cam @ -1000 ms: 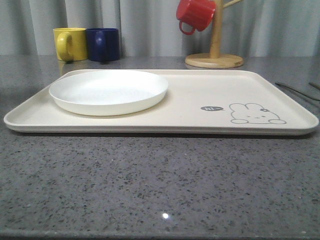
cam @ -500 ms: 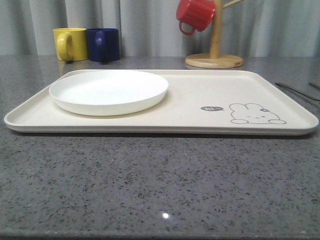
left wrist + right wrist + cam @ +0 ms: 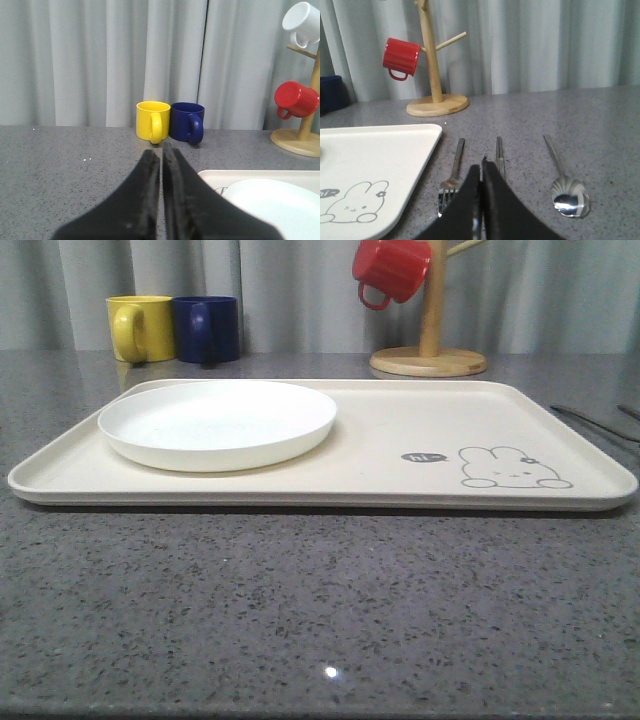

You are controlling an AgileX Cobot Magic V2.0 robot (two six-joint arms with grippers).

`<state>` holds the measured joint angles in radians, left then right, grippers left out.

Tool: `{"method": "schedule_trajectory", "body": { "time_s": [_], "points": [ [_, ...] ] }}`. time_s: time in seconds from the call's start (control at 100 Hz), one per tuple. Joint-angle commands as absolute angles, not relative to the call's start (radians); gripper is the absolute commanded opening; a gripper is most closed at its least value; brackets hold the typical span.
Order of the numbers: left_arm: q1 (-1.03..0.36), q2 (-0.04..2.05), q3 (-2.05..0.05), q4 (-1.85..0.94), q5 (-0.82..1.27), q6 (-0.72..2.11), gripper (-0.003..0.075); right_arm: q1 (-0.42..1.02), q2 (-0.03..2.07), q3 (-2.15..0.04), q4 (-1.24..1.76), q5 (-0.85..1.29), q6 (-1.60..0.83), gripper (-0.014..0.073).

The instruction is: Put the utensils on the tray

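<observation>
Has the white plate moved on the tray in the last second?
No. The white plate sits at the same spot on the tray, its edge equally far from the rabbit drawing.

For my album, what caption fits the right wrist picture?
Shut right gripper over fork, knife and spoon waiting beside the rabbit tray.
</observation>
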<state>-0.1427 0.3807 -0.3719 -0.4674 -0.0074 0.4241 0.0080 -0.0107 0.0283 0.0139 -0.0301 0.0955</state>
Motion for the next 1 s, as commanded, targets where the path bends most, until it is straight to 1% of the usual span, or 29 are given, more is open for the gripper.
{"method": "schedule_trajectory", "body": {
  "time_s": [0.0,0.11,0.23,0.35,0.54,0.64,0.82,0.99],
  "points": [
    [-0.151,0.386,-0.399,-0.474,-0.081,0.423,-0.0018,0.003,-0.033,0.009,0.012,-0.155,0.089,-0.0068],
    [-0.151,0.386,-0.399,-0.474,-0.081,0.423,-0.0018,0.003,-0.033,-0.014,0.014,-0.139,0.089,-0.0068],
    [-0.151,0.386,-0.399,-0.474,-0.081,0.423,-0.0018,0.003,-0.023,-0.097,0.056,0.000,0.089,-0.0068],
    [-0.151,0.386,-0.399,-0.474,-0.081,0.423,-0.0018,0.003,0.040,-0.217,0.093,0.135,0.089,-0.0068],
    [-0.151,0.386,-0.399,-0.474,-0.081,0.423,-0.0018,0.003,0.274,-0.453,0.093,0.409,0.089,-0.0068],
    [-0.151,0.386,-0.399,-0.474,-0.081,0.423,-0.0018,0.003,0.410,-0.558,0.093,0.504,0.089,-0.0068],
    [-0.151,0.386,-0.399,-0.474,-0.081,0.423,-0.0018,0.003,0.605,-0.676,0.093,0.523,0.089,-0.0068],
    [-0.151,0.386,-0.399,-0.474,-0.081,0.423,-0.0018,0.003,0.709,-0.700,0.093,0.529,0.089,-0.0064]
  ]
}}
